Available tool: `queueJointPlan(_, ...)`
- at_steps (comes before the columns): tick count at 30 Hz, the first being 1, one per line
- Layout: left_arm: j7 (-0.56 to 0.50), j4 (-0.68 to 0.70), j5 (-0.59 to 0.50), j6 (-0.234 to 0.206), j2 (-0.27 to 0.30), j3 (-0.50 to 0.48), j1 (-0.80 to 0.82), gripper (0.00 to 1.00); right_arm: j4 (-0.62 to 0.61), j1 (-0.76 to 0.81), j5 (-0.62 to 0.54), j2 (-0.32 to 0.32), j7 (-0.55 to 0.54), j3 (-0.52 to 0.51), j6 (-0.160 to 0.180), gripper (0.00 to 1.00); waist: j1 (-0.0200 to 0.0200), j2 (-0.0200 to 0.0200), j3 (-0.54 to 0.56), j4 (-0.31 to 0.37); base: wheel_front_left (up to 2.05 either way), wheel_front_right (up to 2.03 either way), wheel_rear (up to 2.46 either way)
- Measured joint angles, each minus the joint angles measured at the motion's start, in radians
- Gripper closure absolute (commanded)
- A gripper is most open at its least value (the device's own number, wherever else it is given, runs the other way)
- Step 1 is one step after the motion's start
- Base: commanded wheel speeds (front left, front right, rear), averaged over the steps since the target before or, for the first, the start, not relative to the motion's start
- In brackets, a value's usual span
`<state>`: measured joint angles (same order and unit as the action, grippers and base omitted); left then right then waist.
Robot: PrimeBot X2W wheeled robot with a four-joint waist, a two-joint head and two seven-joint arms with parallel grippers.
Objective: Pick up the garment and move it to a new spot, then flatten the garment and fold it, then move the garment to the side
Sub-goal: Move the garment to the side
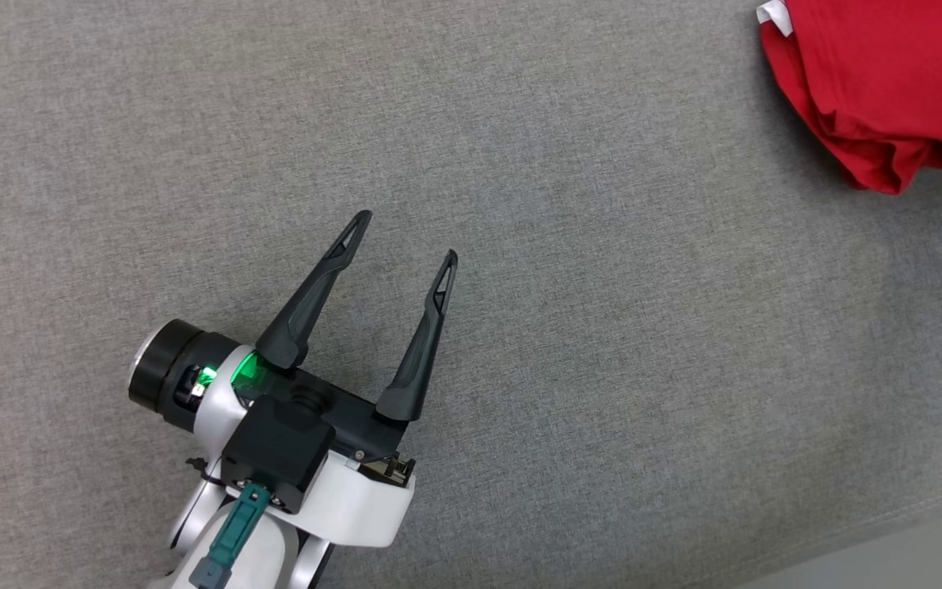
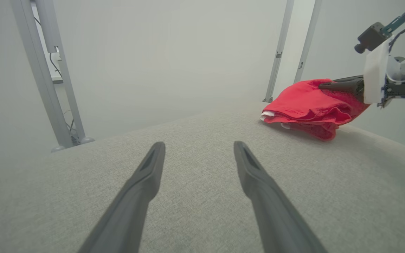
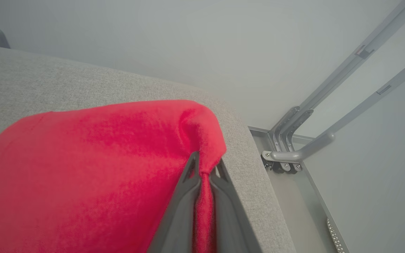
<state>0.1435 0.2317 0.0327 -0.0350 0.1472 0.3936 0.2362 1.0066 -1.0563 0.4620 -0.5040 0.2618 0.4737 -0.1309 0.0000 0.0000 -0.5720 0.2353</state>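
My left tool [image 1: 407, 235] sits at the lower left of the head view, low over the grey cloth-covered surface [image 1: 602, 368]. Its two dark fingers are spread wide with nothing between them, and they point up and a little to the right. A green light glows on its wrist. Through the left wrist view the same tool [image 2: 199, 144] shows both fingers splayed above bare surface [image 2: 188, 211]. Grey metal posts [image 2: 44, 70] stand past the surface's far edge on the left, against a pale wall.

To the right of that tool lies a broad stretch of bare surface. The garment [image 1: 880, 82] is well apart from my left tool, at the top right corner of the head view. It is a red bundle lying in loose folds, with a white tag [image 1: 775, 15] at its upper left edge. In the left wrist view the garment [image 2: 304, 102] rests in a heap near the surface's far right edge, with layered folds and a bit of white at its left end.

My right tool [image 2: 323, 85] reaches into that heap from the right. In the right wrist view, my right tool [image 3: 206, 165] is drawn narrow on a pinched ridge of the garment [image 3: 83, 168], with red cloth running down between the two fingers. Beyond it the surface [image 3: 47, 80] ends at a rounded corner, with a grey metal frame [image 3: 329, 140] on the floor to the right.
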Motion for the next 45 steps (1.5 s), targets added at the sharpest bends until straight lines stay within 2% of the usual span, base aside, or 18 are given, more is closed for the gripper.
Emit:
queueJointPlan(1, 0.002, -0.003, 0.001, 0.000, -0.001, 0.002, 0.001, 0.00, 0.008, 0.002, -0.019, 0.007, 0.000, -0.024, 0.000, 0.11, 0.0000, 0.0000, 0.000, -0.003, 0.00, 0.00, 0.00)
queueJointPlan(2, 0.002, -0.005, 0.003, 0.003, -0.001, 0.004, 0.003, 0.00, 0.011, 0.003, -0.039, 0.016, 0.000, -0.052, 0.000, 0.00, 0.0000, 0.0000, 0.001, -0.006, 0.00, 0.00, 0.00)
queueJointPlan(8, 0.016, -0.029, 0.013, 0.003, -0.002, 0.008, 0.008, 0.00, -0.049, 0.023, -0.269, 0.030, 0.001, -0.264, 0.000, 0.00, -0.0001, 0.0000, 0.016, -0.016, 0.00, 0.00, 0.00)
queueJointPlan(10, 0.024, -0.043, 0.016, 0.000, -0.004, 0.009, 0.008, 0.00, -0.100, 0.052, -0.340, 0.072, 0.002, -0.330, 0.000, 0.00, 0.0000, 0.0000, 0.031, -0.019, 0.00, 0.00, 0.00)
queueJointPlan(14, 0.044, -0.070, 0.035, -0.011, -0.020, 0.009, -0.007, 0.00, -0.198, 0.133, -0.412, 0.175, 0.002, -0.370, 0.000, 0.00, 0.0000, 0.0000, 0.073, -0.031, 0.00, 0.00, 0.00)
queueJointPlan(20, 0.070, -0.119, 0.087, -0.046, -0.042, -0.022, -0.039, 0.00, -0.305, 0.242, -0.379, 0.262, 0.002, -0.309, 0.000, 0.00, 0.0000, 0.0000, 0.152, -0.063, 0.00, 0.00, 0.00)
queueJointPlan(25, 0.091, -0.167, 0.129, -0.072, -0.053, -0.062, -0.061, 0.00, -0.384, 0.329, -0.329, 0.285, 0.002, -0.240, 0.000, 0.00, 0.0000, 0.0000, 0.218, -0.104, 0.00, 0.00, 0.00)
queueJointPlan(30, 0.105, -0.211, 0.164, -0.087, -0.059, -0.095, -0.081, 0.00, -0.477, 0.428, -0.308, 0.309, 0.002, -0.216, 0.000, 0.00, 0.0000, 0.0000, 0.282, -0.144, 0.00, 0.00, 0.00)
queueJointPlan(37, 0.116, -0.254, 0.201, -0.100, -0.073, -0.107, -0.132, 0.00, -0.635, 0.602, -0.336, 0.346, 0.002, -0.254, 0.000, 0.00, 0.0000, 0.0000, 0.372, -0.193, 0.00, 0.00, 0.00)
queueJointPlan(45, 0.117, -0.258, 0.207, -0.107, -0.087, -0.130, -0.197, 0.00, -0.775, 0.804, -0.377, 0.399, 0.002, -0.346, 0.000, 0.00, -0.0001, 0.0000, 0.457, -0.231, 0.00, 0.00, 0.00)
